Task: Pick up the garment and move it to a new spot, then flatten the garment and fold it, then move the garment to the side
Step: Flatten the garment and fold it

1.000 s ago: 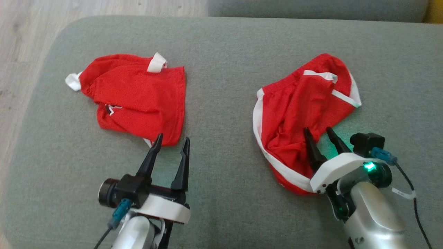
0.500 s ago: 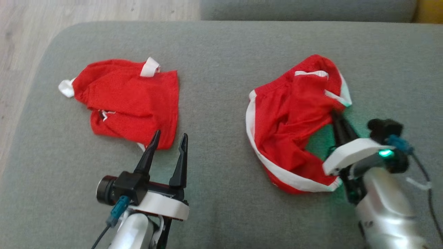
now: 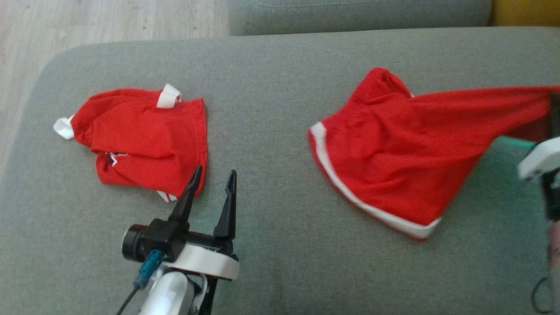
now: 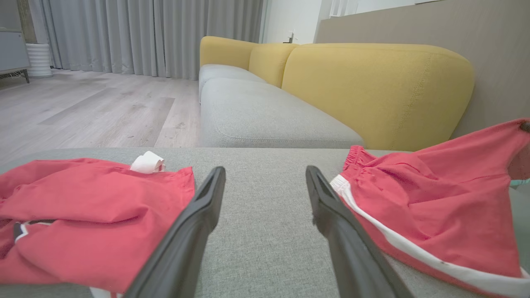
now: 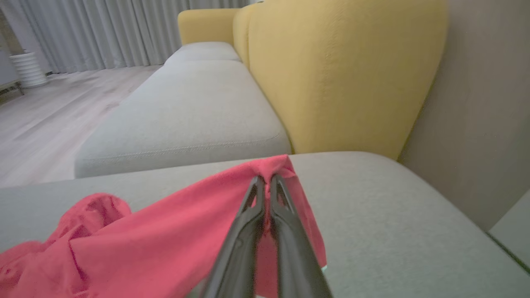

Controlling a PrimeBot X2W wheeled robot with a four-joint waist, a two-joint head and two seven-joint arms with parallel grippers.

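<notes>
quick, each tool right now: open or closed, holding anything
Left tool: open, holding nothing.
Right tool: closed on an edge of the red shorts, which stretch toward it.

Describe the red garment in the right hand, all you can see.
The garment is thin red fabric with a white stripe along the near edge and a gathered band at one end. The shut right hand pinches one corner, raised and drawn taut toward the right; the rest lies rumpled on the grey cushion.
</notes>
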